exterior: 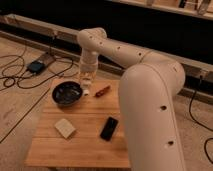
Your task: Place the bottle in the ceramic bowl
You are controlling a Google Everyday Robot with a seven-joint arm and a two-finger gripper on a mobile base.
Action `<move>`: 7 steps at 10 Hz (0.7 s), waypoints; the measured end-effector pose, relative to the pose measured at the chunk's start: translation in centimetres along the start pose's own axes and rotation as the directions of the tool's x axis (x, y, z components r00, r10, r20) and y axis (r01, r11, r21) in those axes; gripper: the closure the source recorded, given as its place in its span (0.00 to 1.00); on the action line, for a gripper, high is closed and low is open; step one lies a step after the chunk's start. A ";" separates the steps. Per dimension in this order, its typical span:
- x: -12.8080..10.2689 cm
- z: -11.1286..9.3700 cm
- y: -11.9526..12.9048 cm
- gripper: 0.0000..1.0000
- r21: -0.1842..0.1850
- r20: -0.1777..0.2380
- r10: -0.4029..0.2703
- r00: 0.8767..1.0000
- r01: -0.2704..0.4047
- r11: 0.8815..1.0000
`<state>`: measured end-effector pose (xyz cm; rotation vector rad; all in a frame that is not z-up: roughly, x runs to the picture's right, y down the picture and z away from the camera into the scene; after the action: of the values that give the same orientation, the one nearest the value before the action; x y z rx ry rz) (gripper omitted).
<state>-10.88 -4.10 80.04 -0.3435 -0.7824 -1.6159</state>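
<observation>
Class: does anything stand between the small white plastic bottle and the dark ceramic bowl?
Nothing visible does. The gripper, shut on the small white plastic bottle, hangs at the rim of the round glossy dark ceramic bowl; the reddish-brown oblong thing lies outside that path.

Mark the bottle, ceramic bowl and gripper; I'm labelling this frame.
bottle (85,92), camera view: lower white end
ceramic bowl (57,95), camera view: left inner wall
gripper (86,84), camera view: between fingertips, over bowl's right edge

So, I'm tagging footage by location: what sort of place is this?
Probably a lab or workshop: loose cables trail across the bare floor beside a small wooden table. The gripper, shut on the bottle, hangs at the ceramic bowl's rim.
</observation>
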 end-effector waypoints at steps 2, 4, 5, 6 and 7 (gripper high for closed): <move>0.0 0.8 -1.3 1.00 -0.020 0.028 -0.074 0.997 0.075 0.997; 0.1 2.4 -2.5 1.00 -0.043 0.054 -0.140 0.989 0.142 0.989; 0.2 3.1 -2.9 1.00 -0.053 0.060 -0.166 0.984 0.169 0.984; 0.4 4.1 -3.6 1.00 -0.068 0.068 -0.200 0.977 0.204 0.976; 0.5 5.0 -4.3 1.00 -0.083 0.075 -0.232 0.970 0.238 0.968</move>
<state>-16.17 -1.13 82.73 -0.3809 -0.8243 -1.8758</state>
